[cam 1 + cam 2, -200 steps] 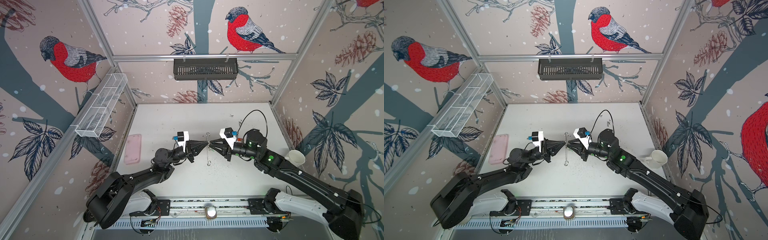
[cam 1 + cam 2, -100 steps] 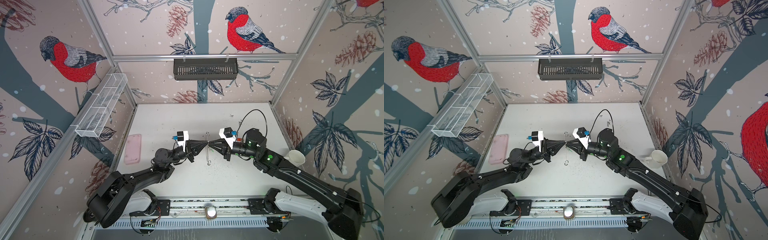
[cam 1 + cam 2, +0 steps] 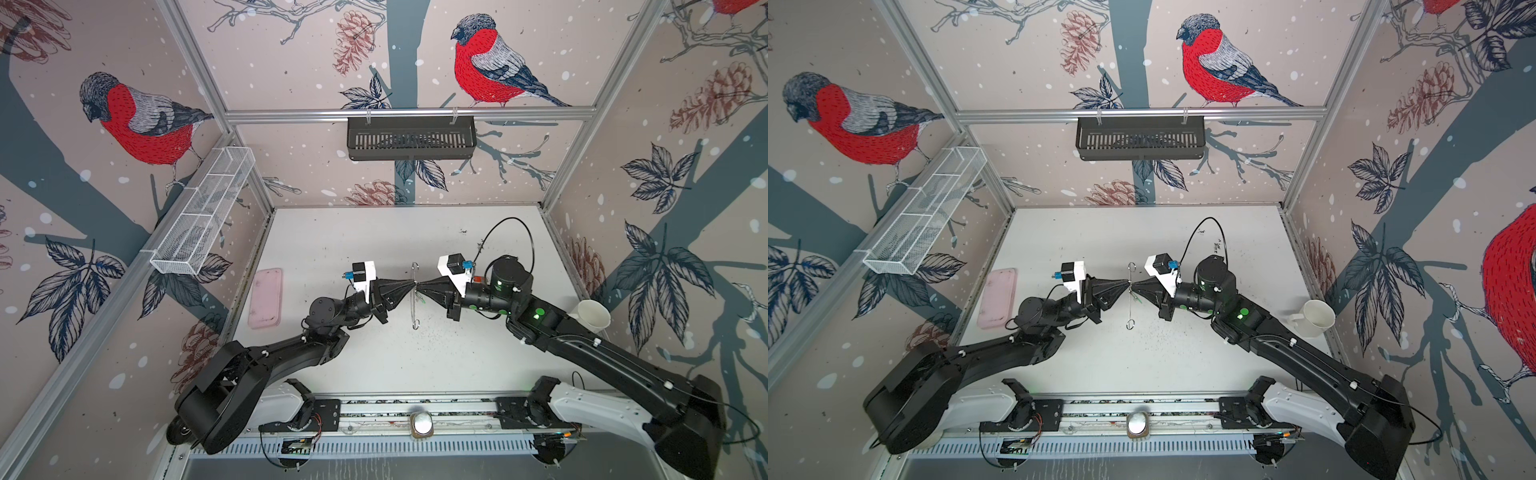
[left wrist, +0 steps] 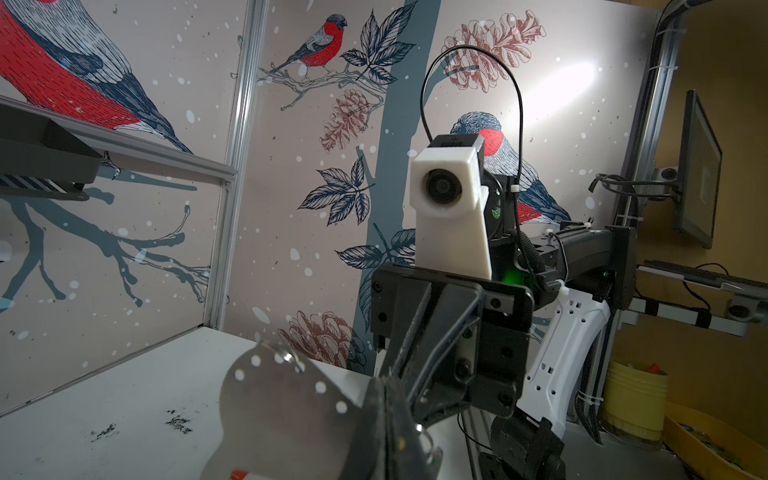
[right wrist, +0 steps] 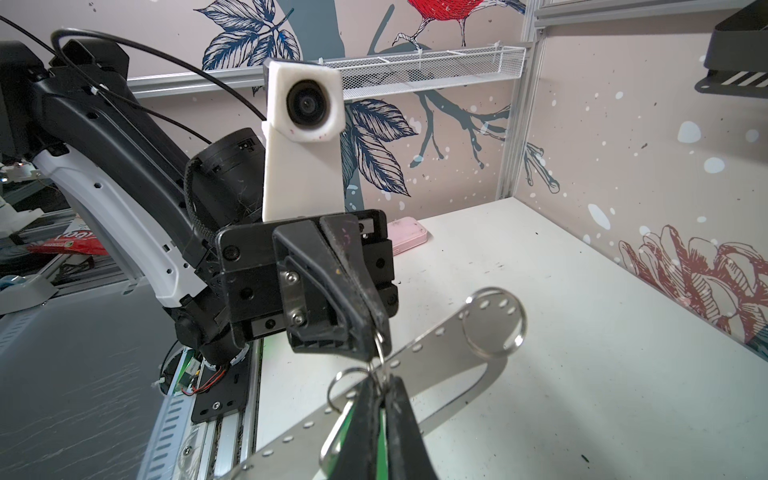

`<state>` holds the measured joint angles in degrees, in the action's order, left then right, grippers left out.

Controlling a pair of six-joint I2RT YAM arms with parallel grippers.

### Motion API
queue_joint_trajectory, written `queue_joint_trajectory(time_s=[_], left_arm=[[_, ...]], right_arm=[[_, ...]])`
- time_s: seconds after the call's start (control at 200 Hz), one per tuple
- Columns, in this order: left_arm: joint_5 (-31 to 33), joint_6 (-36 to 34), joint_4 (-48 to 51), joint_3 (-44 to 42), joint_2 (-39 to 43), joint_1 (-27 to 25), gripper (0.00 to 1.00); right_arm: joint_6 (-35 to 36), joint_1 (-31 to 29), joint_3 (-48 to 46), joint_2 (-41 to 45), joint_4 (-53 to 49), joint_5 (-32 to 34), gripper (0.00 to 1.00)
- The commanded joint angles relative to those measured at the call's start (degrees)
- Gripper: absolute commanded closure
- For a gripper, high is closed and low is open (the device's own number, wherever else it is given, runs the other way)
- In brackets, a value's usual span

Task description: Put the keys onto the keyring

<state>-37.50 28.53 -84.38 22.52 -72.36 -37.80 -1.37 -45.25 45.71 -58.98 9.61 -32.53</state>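
Mid-table, the two arms are nose to nose. The left gripper (image 3: 405,286) has its jaws pressed tight on the keyring (image 3: 414,311), which stands on edge above the table (image 3: 374,365) and shows as a thin line in both top views. Opposite it, the right gripper (image 3: 426,287) has its jaws squeezed together on the green-tagged key (image 5: 338,432), right at the plate's face beside a small split ring (image 5: 349,386).

This looks like the threading step. The way to do it well is for the left arm to hold the plate dead steady while the right makes small moves only, feeding the key along the ring's coil rather than pushing. A hard shove could twist the plate in that pinch.

A sliver of red-orange tag (image 4: 239,473) peeks out below the plate, too little to say whether that key is threaded on.

At the near edge runs the mounting rail (image 3: 374,415). The white tabletop is speckled with dark grit. A pink case (image 3: 266,297) lies at the left edge and a white mug (image 3: 592,316) at the right, both well apart from the work. A white wire basket (image 3: 203,212) hangs on the left wall and a black basket (image 3: 411,137) on the far wall, amid bullfinch wallpaper.
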Motion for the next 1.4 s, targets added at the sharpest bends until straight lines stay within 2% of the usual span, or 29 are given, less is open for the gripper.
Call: queue_joint_trajectory(time_s=[0.0, 0.435, 0.77, 1.001, 1.246, 1.396], left_arm=[[-3.02, 0.85, -2.24, 0.50, -0.32, -0.08, 1.00], [-3.88, 1.37, -2.62, 0.86, -1.12, -0.13, 1.00], [-5.11, 1.95, -2.88, 1.21, -1.73, -0.16, 1.00], [-5.47, 2.23, -2.94, 1.51, -2.20, -0.10, 1.00], [-5.81, 2.55, -2.98, 1.77, -2.54, -0.16, 1.00], [-5.88, 2.23, -2.18, 2.23, -2.35, -0.05, 1.00]], right_arm=[[0.22, -0.10, 0.58, -0.42, 2.60, -1.21, 0.97], [0.32, -0.27, 0.87, -0.69, 2.67, -1.66, 1.00], [0.31, -0.20, 0.83, -0.46, 2.66, -0.69, 0.88], [0.31, -0.18, 0.87, -0.30, 2.69, -0.34, 0.87], [0.40, -0.18, 0.98, -0.08, 2.46, -0.50, 0.99], [1.00, -0.21, 1.52, 0.01, 1.31, -0.51, 1.00]])
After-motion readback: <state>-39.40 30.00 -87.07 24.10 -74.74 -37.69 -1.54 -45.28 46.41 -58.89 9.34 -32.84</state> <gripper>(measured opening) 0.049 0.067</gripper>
